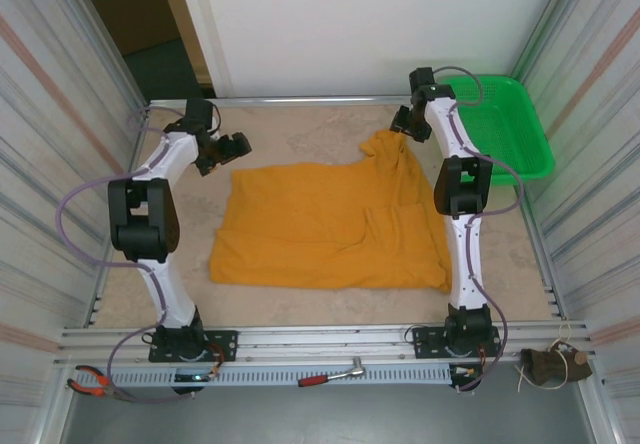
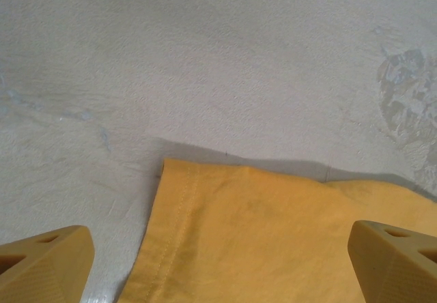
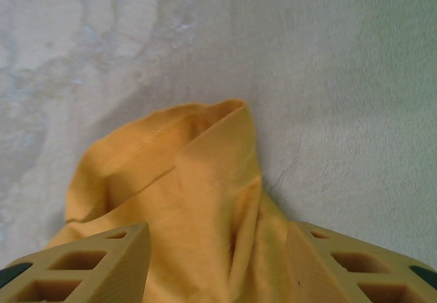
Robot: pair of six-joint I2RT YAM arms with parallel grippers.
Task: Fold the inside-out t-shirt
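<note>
The orange-yellow t-shirt (image 1: 320, 224) lies spread across the middle of the table, its far right corner drawn up into a peak. My right gripper (image 1: 403, 124) sits at that peak. In the right wrist view the bunched cloth (image 3: 205, 194) fills the gap between the part-closed fingers (image 3: 95, 262), and the gripper (image 3: 222, 265) is still part open. My left gripper (image 1: 232, 149) hovers just above the shirt's far left corner. In the left wrist view the hemmed corner (image 2: 184, 200) lies flat between the wide-apart fingers (image 2: 48, 262), and the gripper (image 2: 222, 265) is open. No logo is visible.
A green plastic basket (image 1: 505, 124) stands at the far right corner. Corrugated walls close in both sides of the table (image 1: 300, 129). On the front rail lie red-handled pliers (image 1: 90, 382), a ratchet wrench (image 1: 335, 374) and a brown object (image 1: 555, 366).
</note>
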